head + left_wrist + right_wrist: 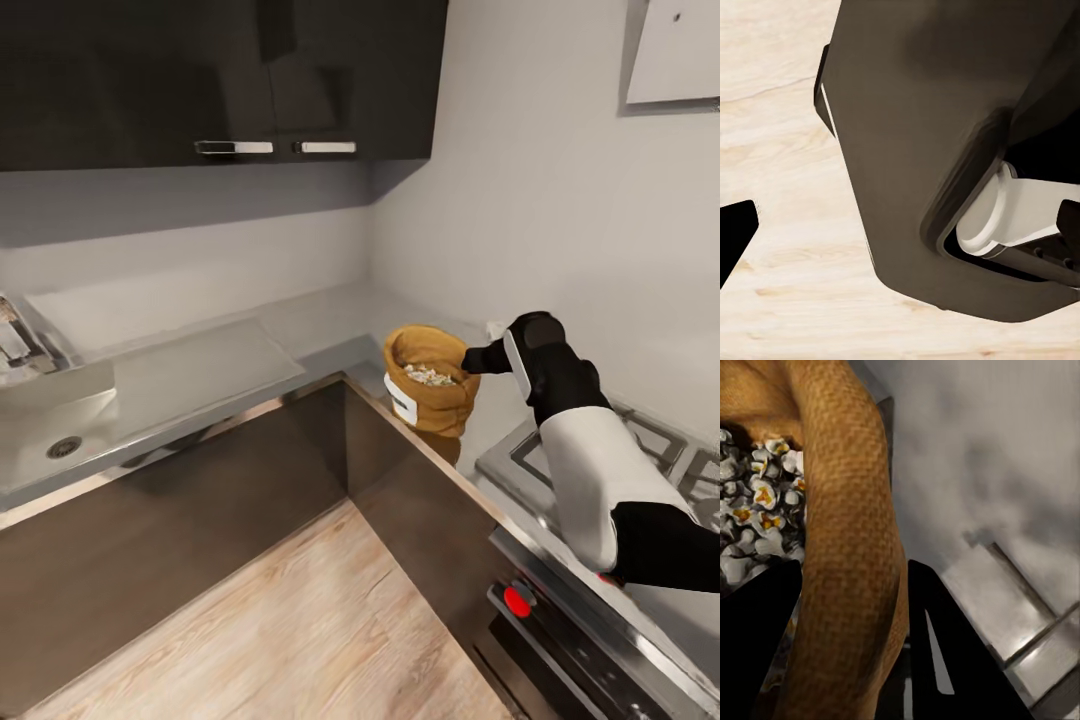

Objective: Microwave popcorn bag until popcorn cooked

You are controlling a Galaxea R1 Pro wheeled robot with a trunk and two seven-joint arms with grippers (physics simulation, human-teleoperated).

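The tan popcorn bag (432,395) stands upright on the grey countertop (200,375) at the inner corner, its white label facing the floor side. Pale popcorn (430,375) fills its open top. My right gripper (480,358) reaches in from the hob side and meets the bag's rolled rim. In the right wrist view the rim (847,547) sits between the two dark fingers (952,660), one inside over the popcorn (757,510) and one outside. My left gripper (900,232) hangs low over the wooden floor, fingers wide apart. The microwave is out of view.
A gas hob (560,450) lies just right of the bag under my right arm, with an oven front and red knob (516,600) below. A sink (60,440) is at the far left. Dark wall cabinets (220,80) hang above. Wooden floor (300,620) fills the counter's inner angle.
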